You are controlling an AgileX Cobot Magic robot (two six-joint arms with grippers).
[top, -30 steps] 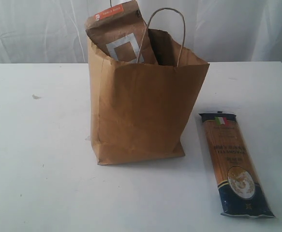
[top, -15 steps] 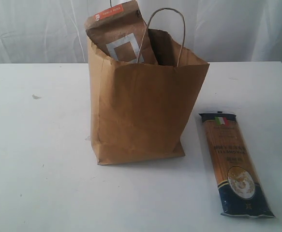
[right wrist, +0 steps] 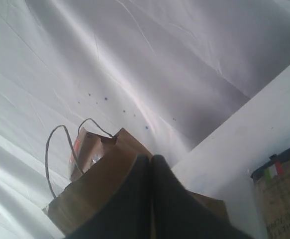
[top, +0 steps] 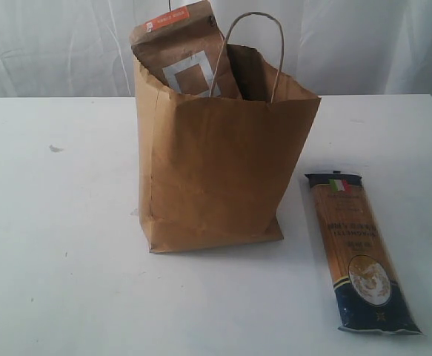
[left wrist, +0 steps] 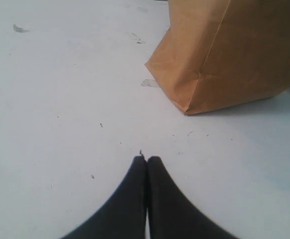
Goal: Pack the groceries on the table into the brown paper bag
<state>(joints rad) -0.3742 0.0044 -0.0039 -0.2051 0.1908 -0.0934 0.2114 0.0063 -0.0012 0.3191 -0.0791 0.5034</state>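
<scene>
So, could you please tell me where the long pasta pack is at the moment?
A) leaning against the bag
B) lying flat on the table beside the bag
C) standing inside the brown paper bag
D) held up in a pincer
B: the long pasta pack lies flat on the table, to the right of the brown paper bag in the exterior view and clear of it.

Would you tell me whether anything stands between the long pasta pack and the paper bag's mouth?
Bare table lies between pasta pack and bag. The brown pouch fills the mouth's left part; the right looks free.
</scene>
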